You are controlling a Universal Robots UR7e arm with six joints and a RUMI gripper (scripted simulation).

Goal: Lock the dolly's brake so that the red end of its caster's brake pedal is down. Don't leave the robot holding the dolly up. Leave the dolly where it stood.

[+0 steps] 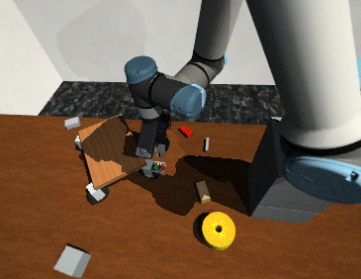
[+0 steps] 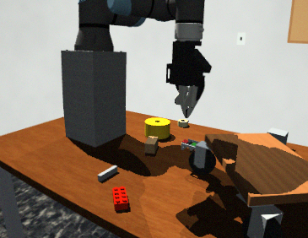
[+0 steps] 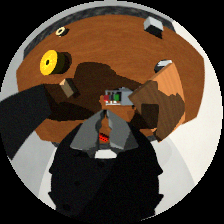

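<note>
The claw (image 2: 188, 106) hangs in the air with its jaws pressed together on nothing, tips pointing down at the desk (image 2: 45, 160). Directly beneath it sits the dolly (image 1: 110, 150), a flat wooden board on casters resting on the desk; in the top view the board lies as a tilted square with one corner reaching under the claw. Below the claw's tips is the caster (image 2: 202, 158) at that corner, and on it the brake pedal (image 1: 158, 167), a short bar whose long axis runs roughly level, green on the half toward the board and red on the outer half. Which end sits lower is too small to tell. In the wrist view the pedal (image 3: 115, 97) shows just ahead of the closed tips, and the claw's own body blocks the lower half of that picture. The dolly's far casters are mostly hidden under the board or cut off at the exterior view's edge.
</note>
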